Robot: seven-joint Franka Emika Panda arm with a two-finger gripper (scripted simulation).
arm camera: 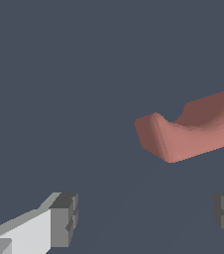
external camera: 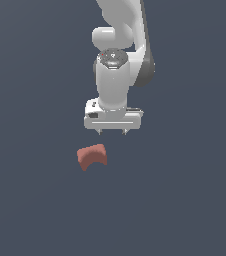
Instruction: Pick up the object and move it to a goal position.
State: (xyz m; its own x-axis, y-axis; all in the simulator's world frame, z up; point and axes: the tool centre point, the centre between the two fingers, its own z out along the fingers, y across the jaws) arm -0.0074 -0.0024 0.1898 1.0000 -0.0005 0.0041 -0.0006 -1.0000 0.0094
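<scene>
The object is a small matte reddish-brown saddle-shaped block (external camera: 92, 156) lying on the dark grey surface. In the exterior view it sits below my gripper (external camera: 112, 132) and toward that view's left. The gripper points down, hangs above the surface, and is open and empty, with its two fingertips (external camera: 100, 132) wide apart. In the wrist view the block (arm camera: 193, 131) shows its arched cut-out and runs off the frame's edge. It lies beyond the gripper (arm camera: 146, 216), not between the fingers (arm camera: 64, 218).
The white arm (external camera: 117, 65) rises behind the gripper to the exterior view's top edge. The dark grey surface (external camera: 185, 200) stretches all around the block. No goal marker shows in either view.
</scene>
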